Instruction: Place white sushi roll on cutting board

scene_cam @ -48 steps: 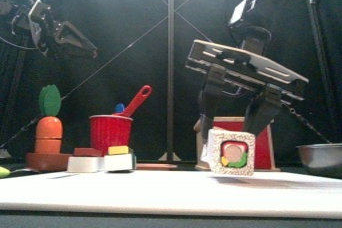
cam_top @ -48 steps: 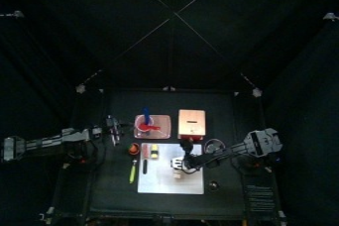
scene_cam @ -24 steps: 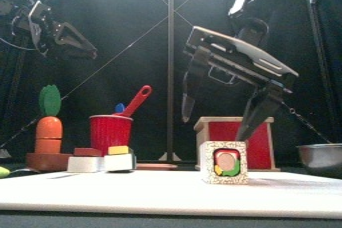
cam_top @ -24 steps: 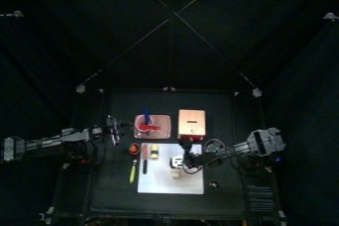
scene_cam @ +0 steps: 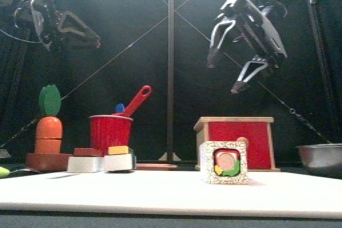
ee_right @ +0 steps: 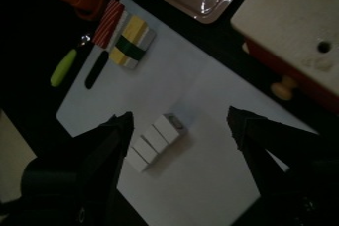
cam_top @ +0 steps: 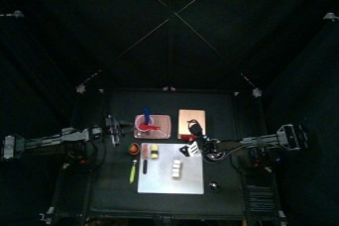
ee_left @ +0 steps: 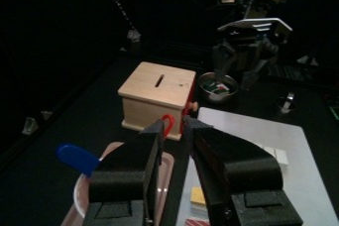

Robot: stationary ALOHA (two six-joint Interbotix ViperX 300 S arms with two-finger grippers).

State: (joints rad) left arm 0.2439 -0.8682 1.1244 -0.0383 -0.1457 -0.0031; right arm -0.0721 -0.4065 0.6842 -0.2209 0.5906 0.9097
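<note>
The white sushi roll lies on the white cutting board, touched by nothing. From above the roll sits near the board's middle. My right gripper hangs well above the roll and a little to its right, jaws wide open and empty. Its wrist view looks down past both open jaws at the roll on the board. My left gripper rests at the table's left, to the left of the red cup. Its jaws stand a little apart with nothing between them.
A wooden box with a red side stands behind the roll. A red cup with a blue spoon, a toy carrot and small sushi pieces sit at the left. A metal bowl is at the right.
The right gripper set the roll down on the board, opened, then rose and drew back to the right. The left arm has not moved.
</note>
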